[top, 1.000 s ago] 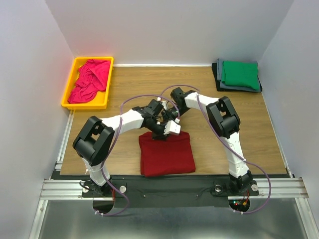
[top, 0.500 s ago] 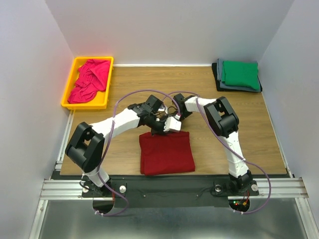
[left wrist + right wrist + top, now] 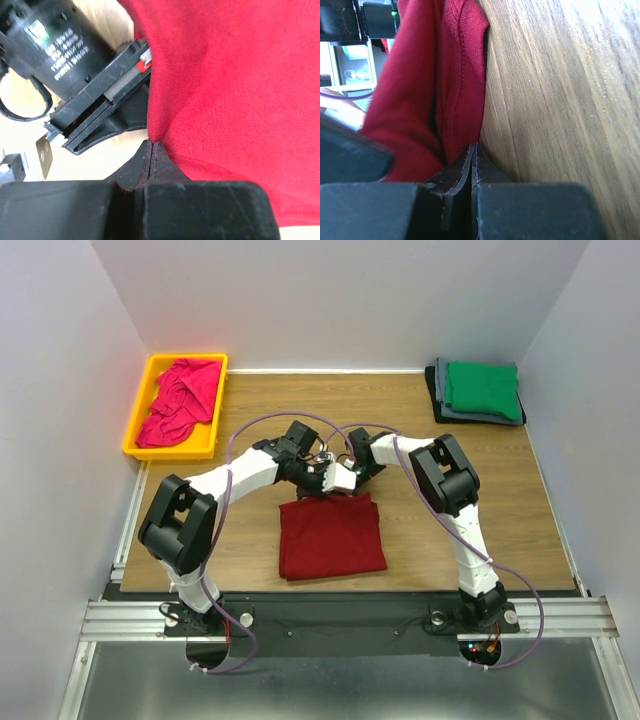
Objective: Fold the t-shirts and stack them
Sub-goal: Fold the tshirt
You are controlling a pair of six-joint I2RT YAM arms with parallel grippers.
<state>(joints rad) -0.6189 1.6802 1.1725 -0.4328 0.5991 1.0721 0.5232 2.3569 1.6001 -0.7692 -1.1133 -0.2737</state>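
Yellow bin, far left corner: holds a crumpled magenta-pink t-shirt. Left gripper: jaws together, pinching the far edge of the folded dark red t-shirt, which lies on the wooden table, centre front. Right gripper: jaws together, pinching the same edge just beside. Far right corner: folded green t-shirt stacked on a grey t-shirt and a black t-shirt.

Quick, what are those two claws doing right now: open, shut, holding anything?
Left gripper: closed, pinching the far edge of the dark red t-shirt.
Right gripper: closed, pinching the same edge.
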